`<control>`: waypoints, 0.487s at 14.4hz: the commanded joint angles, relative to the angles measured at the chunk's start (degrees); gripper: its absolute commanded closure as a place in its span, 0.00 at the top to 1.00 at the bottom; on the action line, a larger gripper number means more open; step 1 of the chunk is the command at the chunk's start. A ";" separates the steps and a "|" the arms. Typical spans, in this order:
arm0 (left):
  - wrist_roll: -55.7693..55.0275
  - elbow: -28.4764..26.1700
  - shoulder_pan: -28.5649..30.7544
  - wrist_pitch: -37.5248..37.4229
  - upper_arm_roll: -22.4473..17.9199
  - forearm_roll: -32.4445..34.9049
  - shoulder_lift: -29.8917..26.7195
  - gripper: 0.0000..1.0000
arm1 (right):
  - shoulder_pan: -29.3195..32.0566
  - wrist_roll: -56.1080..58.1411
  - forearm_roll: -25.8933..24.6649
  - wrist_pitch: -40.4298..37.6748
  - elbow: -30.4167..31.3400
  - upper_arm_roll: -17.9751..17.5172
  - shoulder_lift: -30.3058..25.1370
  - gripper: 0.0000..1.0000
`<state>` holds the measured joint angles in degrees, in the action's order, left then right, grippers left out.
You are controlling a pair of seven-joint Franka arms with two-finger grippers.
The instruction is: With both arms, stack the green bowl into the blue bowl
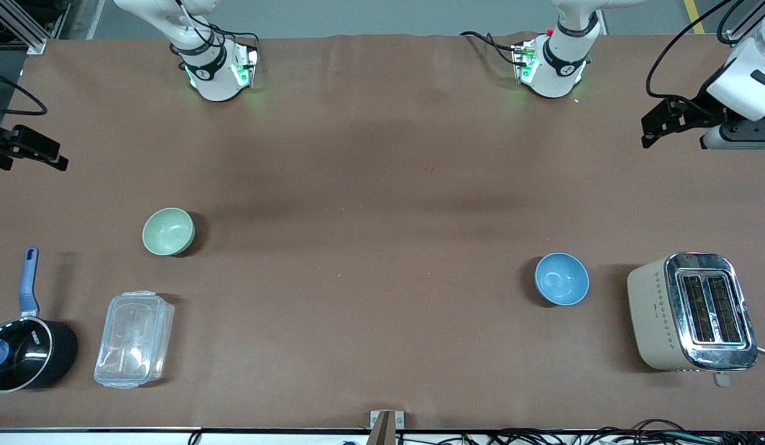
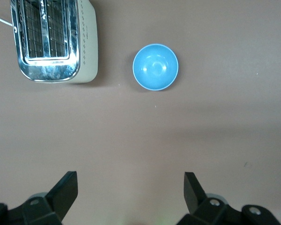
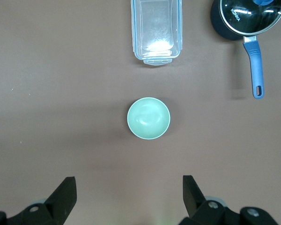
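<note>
The green bowl [image 1: 168, 231] sits upright on the table [image 1: 382, 185] toward the right arm's end, farther from the front camera than the clear lidded container [image 1: 134, 339] and the black saucepan [image 1: 25, 352]. The blue bowl [image 1: 562, 279] sits upright toward the left arm's end, just beside the toaster [image 1: 691, 312]. The two bowls are well apart.

The right gripper [image 3: 126, 197] hangs high over bare table near the green bowl, fingers spread wide and empty. The left gripper [image 2: 129, 194] hangs over bare table near the blue bowl, likewise spread and empty. Neither touches anything.

Hazards, as judged from this layout:
- Both bowls are smooth and round. A pinch on the rim may slip or tip the bowl.
- The toaster stands close to the blue bowl. A finger descending on that side may strike it.
- The long carry invites a drop, or a collision between arms at handover.
- An off-centre release may leave the green bowl tilted.
</note>
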<state>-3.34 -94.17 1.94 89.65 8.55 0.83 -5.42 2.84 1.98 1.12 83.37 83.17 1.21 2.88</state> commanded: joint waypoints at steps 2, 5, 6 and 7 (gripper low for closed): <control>1.06 2.85 0.70 -0.70 -0.55 -0.74 1.90 1.00 | 0.06 0.83 -0.50 -0.40 0.06 0.02 -0.25 1.00; 1.14 3.03 0.96 -0.62 -0.55 -0.13 5.58 1.00 | -0.02 0.74 -0.50 -0.49 0.06 0.02 -0.25 1.00; 1.23 2.85 1.14 -0.09 -0.55 -0.13 7.69 1.00 | 0.06 0.83 -0.50 -0.49 0.06 0.02 -0.25 1.00; 1.14 2.94 1.23 1.39 -0.55 0.04 11.10 1.00 | 0.06 0.92 -0.50 -0.92 0.15 0.02 -0.25 1.00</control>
<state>-3.31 -92.99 2.98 89.81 8.15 0.84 -0.61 2.84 2.04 1.11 83.26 83.17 1.22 2.88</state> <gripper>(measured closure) 0.000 0.000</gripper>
